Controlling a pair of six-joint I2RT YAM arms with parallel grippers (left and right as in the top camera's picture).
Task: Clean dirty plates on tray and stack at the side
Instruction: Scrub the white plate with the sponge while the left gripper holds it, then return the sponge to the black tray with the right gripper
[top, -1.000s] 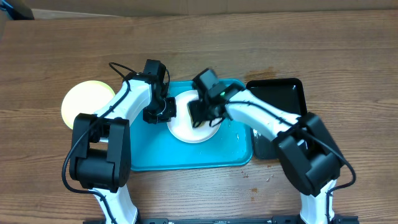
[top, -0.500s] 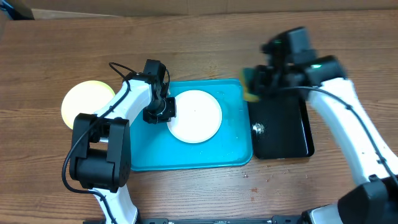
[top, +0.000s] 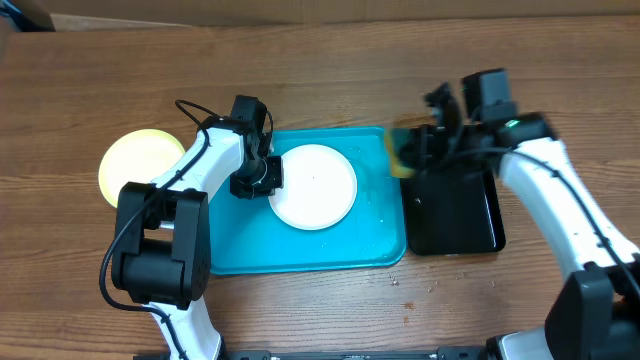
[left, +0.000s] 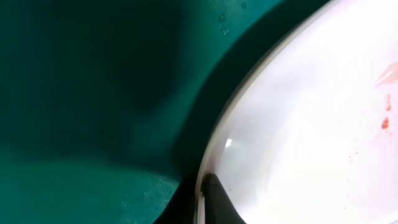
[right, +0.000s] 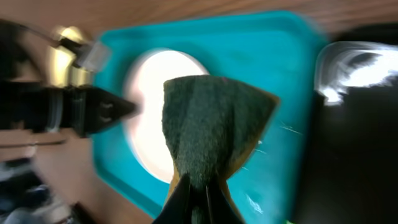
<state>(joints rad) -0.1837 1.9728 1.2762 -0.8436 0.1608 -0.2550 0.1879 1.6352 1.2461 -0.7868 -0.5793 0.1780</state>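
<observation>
Plates in view: two. One white plate (top: 314, 186), one yellow-green plate (top: 130, 160). Trays: two. One turquoise tray (top: 300, 250), one black tray (top: 455, 215). Sponge (right: 211, 130): one. Claws: two, the left claw (top: 266, 180) and the right claw (top: 418, 150).

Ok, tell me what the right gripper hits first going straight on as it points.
Probably the tray floor beside the white plate, with the sponge that the right gripper holds touching down first; depth is unclear.
</observation>
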